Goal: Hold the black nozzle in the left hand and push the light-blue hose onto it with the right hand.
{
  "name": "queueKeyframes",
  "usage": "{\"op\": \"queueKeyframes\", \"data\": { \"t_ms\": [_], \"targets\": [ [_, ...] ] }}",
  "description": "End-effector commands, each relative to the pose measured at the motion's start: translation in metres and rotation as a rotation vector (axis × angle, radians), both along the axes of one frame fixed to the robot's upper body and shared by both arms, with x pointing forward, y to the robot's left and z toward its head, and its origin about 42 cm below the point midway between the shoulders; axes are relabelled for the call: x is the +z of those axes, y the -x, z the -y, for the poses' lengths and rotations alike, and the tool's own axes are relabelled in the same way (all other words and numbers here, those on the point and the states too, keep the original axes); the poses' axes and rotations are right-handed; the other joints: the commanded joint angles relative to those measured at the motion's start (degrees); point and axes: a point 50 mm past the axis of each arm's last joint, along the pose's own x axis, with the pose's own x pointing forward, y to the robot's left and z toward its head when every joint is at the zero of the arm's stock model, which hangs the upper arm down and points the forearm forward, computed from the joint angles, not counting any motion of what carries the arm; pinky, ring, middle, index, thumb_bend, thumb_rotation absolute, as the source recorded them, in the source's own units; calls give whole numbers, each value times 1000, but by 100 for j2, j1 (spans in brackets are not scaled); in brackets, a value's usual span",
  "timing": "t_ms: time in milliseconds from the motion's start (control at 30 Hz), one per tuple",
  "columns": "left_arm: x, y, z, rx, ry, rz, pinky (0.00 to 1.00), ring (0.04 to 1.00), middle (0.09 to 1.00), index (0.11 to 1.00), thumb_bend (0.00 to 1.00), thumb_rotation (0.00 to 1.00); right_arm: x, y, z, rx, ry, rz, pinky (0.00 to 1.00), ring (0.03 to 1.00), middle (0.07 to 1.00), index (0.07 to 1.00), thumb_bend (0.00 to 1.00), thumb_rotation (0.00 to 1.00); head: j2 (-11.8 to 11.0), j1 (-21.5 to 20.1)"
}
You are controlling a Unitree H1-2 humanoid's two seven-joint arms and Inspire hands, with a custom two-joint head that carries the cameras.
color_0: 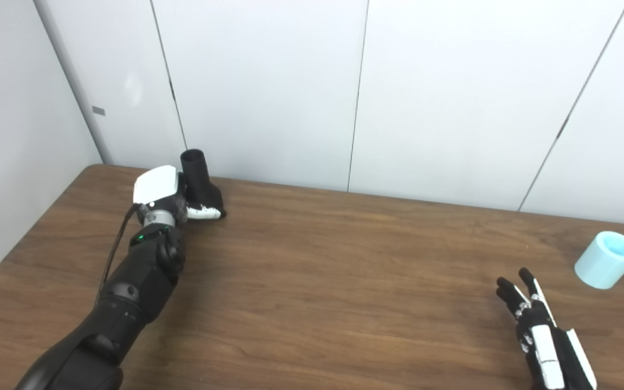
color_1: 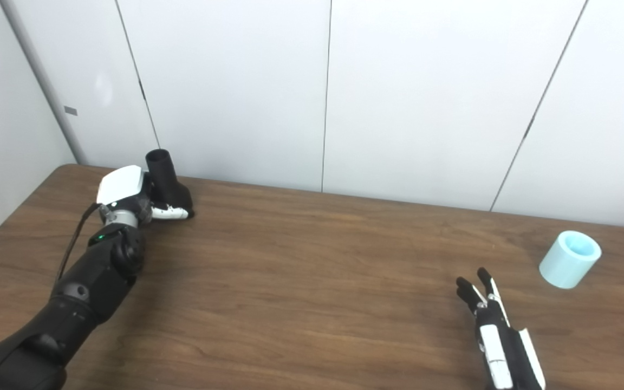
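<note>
Fingers (color_0: 203,213) of the left hand (color_0: 168,197) wrapped around the base of the black nozzle (color_0: 199,176), clamped on it; one white-tipped finger shows across the nozzle's foot on the side toward the blue hose. Nozzle stands upright on the counter (color_0: 323,271), round open mouth up, close to the counter's far edge and the white panelled wall (color_0: 268,86) behind it. Hand's white back plate sits just beside the nozzle on the side away from the hose. Left arm dark, running from the nozzle back toward the near counter edge; small green light lit at the wrist, thin black cable hanging along the forearm.

Light-blue hose (color_0: 607,259), a short stubby cylinder, lies tilted on the counter well apart from the nozzle, at the opposite end of the counter, open end up and angled away from the nozzle. Nothing touching it.

Right hand (color_0: 539,330) hovers or rests low over the counter, between nozzle and hose but much nearer the hose, and closer to the near counter edge than the hose is. Its fingers are straight, slightly spread, holding nothing, tips pointing toward the wall. Clear gap of bare wood between fingertips and hose. Cannot tell whether the palm touches the counter.

Counter is dark brown wood grain.
</note>
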Motion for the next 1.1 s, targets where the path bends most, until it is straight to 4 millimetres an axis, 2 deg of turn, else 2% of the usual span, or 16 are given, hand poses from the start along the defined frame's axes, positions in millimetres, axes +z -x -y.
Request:
{"op": "queueKeyframes", "data": {
  "t_ms": [0,233,567,667,733,800,900,1067],
  "targets": [
    [-5,1,8,-39,53,-21,436,440,515,489,514,4,-41,23,-9,-18,-40,-136,984,902,880,1000,566,943,8,7],
    [-8,2,12,-45,66,-35,458,431,533,473,502,0,-42,22,-10,-12,-38,-131,991,893,868,1000,576,949,35,-13],
    [-11,3,8,-52,64,-11,472,426,524,477,503,0,-41,21,-9,-11,-10,-127,984,885,863,1000,559,971,75,-10],
    [-10,12,14,-84,66,23,436,402,507,495,503,0,-41,20,-10,-10,-14,-124,974,889,864,1000,561,965,83,-34],
    [-12,21,20,-112,70,50,461,422,524,479,502,0,-41,19,-11,-9,-6,-123,969,886,863,1000,558,970,90,-55],
    [-13,33,31,-152,65,81,465,426,527,474,502,0,-41,19,-12,-10,-2,-123,961,883,859,1000,561,973,92,-89],
    [-14,52,48,-218,73,108,409,401,512,493,501,0,-41,19,-13,-3,-2,-118,952,882,861,1000,546,973,98,-149],
    [-13,81,80,-274,68,132,370,377,469,506,501,0,-38,19,-14,-8,13,-115,967,881,866,1000,541,979,141,-238]
  ]
}}
